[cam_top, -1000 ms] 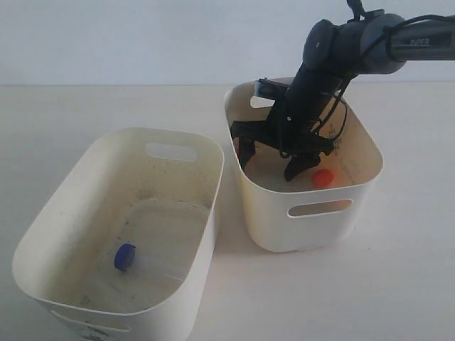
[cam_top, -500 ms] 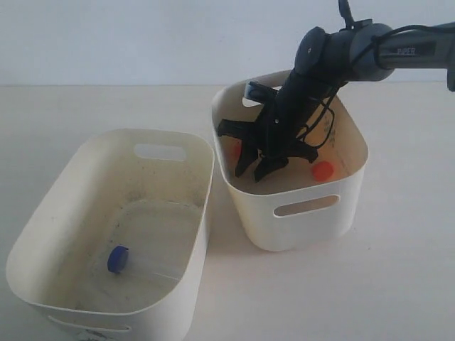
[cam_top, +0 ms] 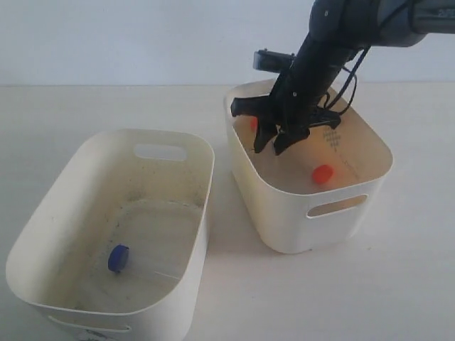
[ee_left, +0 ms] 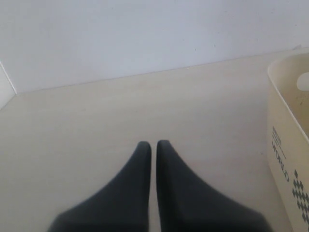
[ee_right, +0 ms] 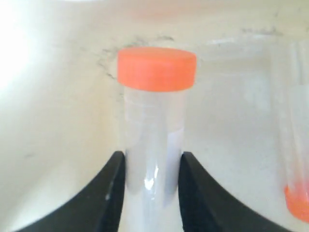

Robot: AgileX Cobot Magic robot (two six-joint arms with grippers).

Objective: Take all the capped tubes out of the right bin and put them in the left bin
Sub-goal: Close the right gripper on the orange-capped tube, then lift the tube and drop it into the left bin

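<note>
Over the right bin [cam_top: 284, 213], right jaws grip an orange-capped tube [ee_right: 154, 130], seemingly aloft.

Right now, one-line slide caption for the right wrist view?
Right gripper clamps a clear plastic tube with an orange-red screw cap inside the cream-white plastic bin; second orange-capped tube alongside.

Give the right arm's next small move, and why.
Probably raise it straight up, clear of the rim, before going left. The right claw is shut on an orange-capped tube but hangs low over the right bin, close to the wall facing the left bin.
</note>
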